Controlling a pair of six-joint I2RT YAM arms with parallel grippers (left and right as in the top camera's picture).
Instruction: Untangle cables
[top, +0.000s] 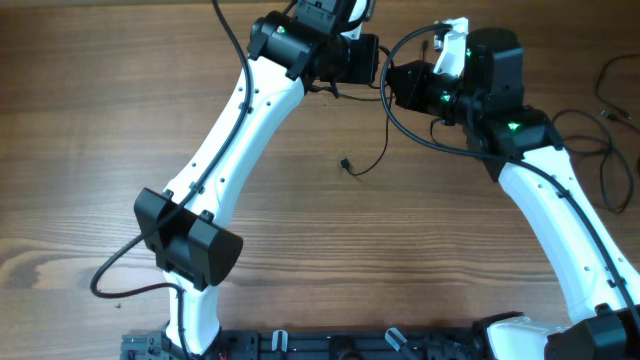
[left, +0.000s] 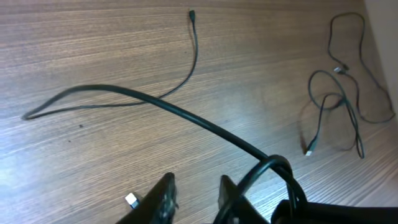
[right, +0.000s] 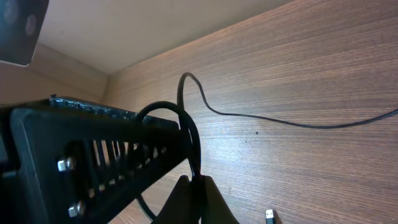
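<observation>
One thin black cable (top: 388, 130) hangs between my two grippers at the far middle, its plug end (top: 345, 163) resting on the table. My right gripper (top: 393, 86) is shut on this cable; in the right wrist view its fingers (right: 194, 182) pinch the cable (right: 186, 118), which loops up and trails off right. My left gripper (top: 372, 60) is open. In the left wrist view its fingers (left: 196, 182) show bare wood between them, and the cable (left: 186, 115) curls against the right finger. More thin cables (left: 336, 106) lie in loose loops at the right (top: 600, 140).
A small silvery-white plug (left: 130, 200) lies on the wood beside my left finger, and a plug (right: 269, 216) shows near my right gripper. A thick black arm wire (top: 110, 280) loops over the near left of the wooden table (top: 80, 120).
</observation>
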